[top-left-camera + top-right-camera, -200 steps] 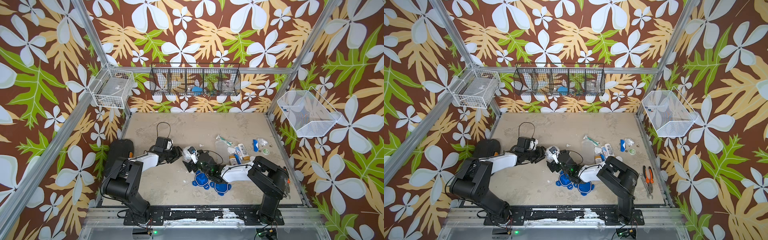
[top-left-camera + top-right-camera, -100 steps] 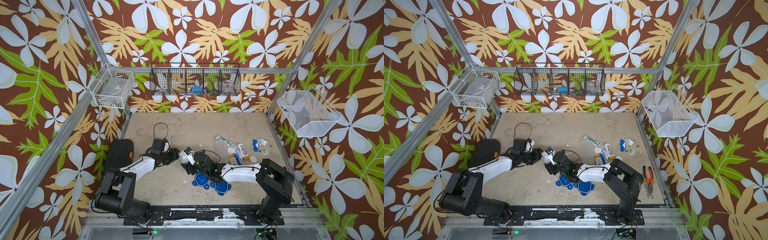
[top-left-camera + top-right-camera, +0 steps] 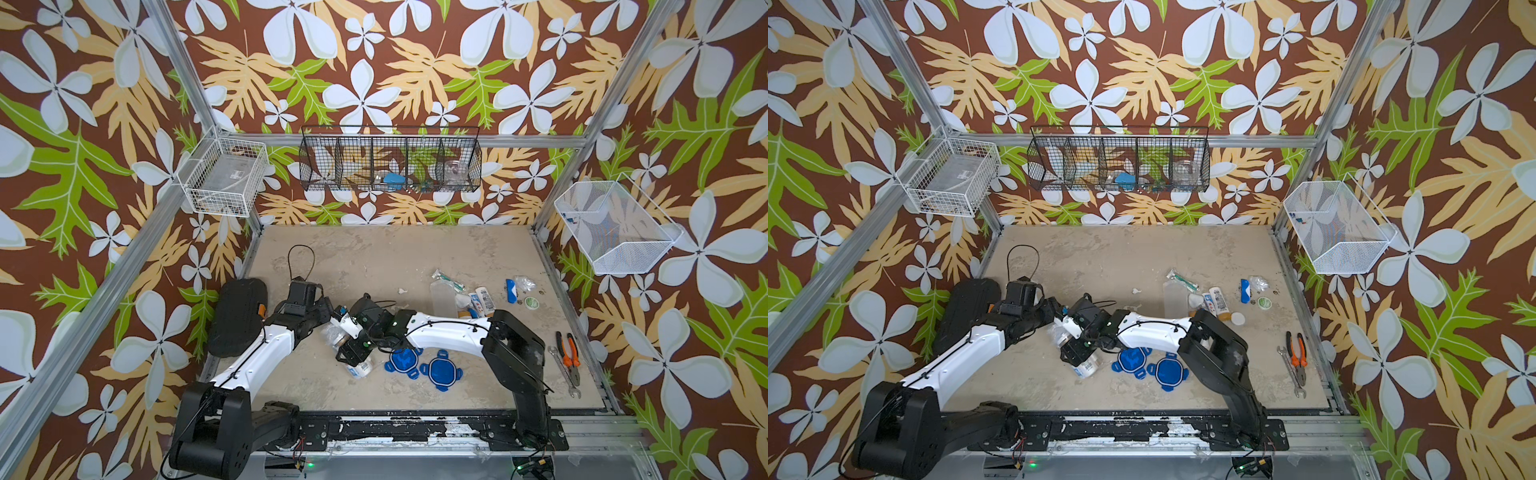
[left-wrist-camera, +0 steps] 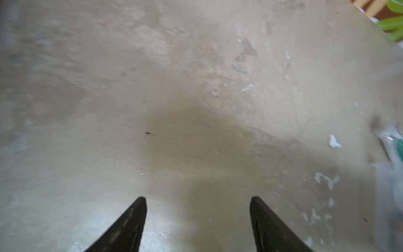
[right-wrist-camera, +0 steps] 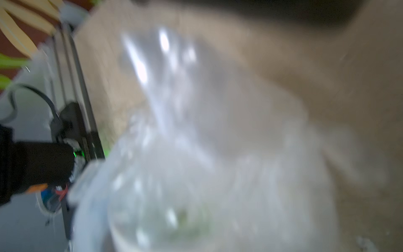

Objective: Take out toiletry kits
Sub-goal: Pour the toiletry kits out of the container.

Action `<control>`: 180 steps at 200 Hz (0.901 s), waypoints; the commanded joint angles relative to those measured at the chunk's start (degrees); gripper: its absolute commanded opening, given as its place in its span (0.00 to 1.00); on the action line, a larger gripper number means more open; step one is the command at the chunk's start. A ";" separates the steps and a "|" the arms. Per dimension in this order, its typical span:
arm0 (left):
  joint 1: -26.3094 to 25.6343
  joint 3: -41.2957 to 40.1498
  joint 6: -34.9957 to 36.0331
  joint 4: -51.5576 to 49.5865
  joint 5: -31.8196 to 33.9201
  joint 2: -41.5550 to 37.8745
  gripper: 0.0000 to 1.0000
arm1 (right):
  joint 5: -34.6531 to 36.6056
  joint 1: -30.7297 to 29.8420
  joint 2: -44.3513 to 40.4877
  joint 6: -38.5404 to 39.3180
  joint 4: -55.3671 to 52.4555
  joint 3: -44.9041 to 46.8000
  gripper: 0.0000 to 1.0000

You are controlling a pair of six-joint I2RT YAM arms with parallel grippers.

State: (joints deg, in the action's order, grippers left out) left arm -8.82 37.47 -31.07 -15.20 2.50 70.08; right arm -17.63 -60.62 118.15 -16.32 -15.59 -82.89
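toiletry kits (image 3: pixel 483 297) scattered flat, right side (green tin (image 3: pixel 531 303) apart)

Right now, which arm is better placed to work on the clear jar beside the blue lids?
The right. The right claw is at the clear jar, which fills its wrist view. The left claw hangs open above the table, holding nothing.

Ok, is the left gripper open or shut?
Open: on the left gripper, the two black fingers stand well apart in its wrist view, with only tabletop between them.
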 commanded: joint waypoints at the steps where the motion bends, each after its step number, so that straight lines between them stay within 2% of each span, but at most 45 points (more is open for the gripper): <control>1: 0.21 0.34 0.88 -0.37 0.33 0.78 0.76 | 2.40 0.18 3.27 -0.80 -11.47 -3.04 0.75; 10: 0.21 0.16 0.60 0.11 -0.03 0.98 0.76 | 3.48 0.20 3.53 -1.15 -11.91 -4.04 0.78; 35: 0.26 -0.21 -0.11 1.09 -1.59 3.50 0.76 | 5.30 0.08 0.55 -3.37 -8.48 -3.18 0.93; 65: 0.29 -0.71 -1.16 2.08 -2.84 4.37 0.75 | 4.95 0.00 -8.24 -4.63 -2.00 3.38 1.00; 104: 0.38 -0.90 -2.39 2.91 -6.62 1.51 0.74 | 5.45 -0.61 -19.46 -6.97 7.38 18.64 1.00; 123: 0.45 -1.46 -2.41 2.37 -6.76 -2.68 0.73 | 7.08 -2.36 -21.90 -4.70 11.88 23.84 1.00; 153: 0.47 -1.44 -1.48 -1.55 -4.31 -8.90 0.70 | 9.27 -3.36 -19.01 -3.76 12.75 25.04 0.99; 180: 0.47 -1.77 -1.61 -3.58 -2.99 -16.00 0.71 | 11.76 -3.86 -15.77 -2.53 12.31 23.77 0.96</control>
State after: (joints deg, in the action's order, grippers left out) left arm -8.47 35.86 -32.91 -16.16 -2.33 58.08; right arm -9.02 -64.03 100.82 -20.47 -4.86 -58.30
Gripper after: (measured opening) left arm 0.709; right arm 0.971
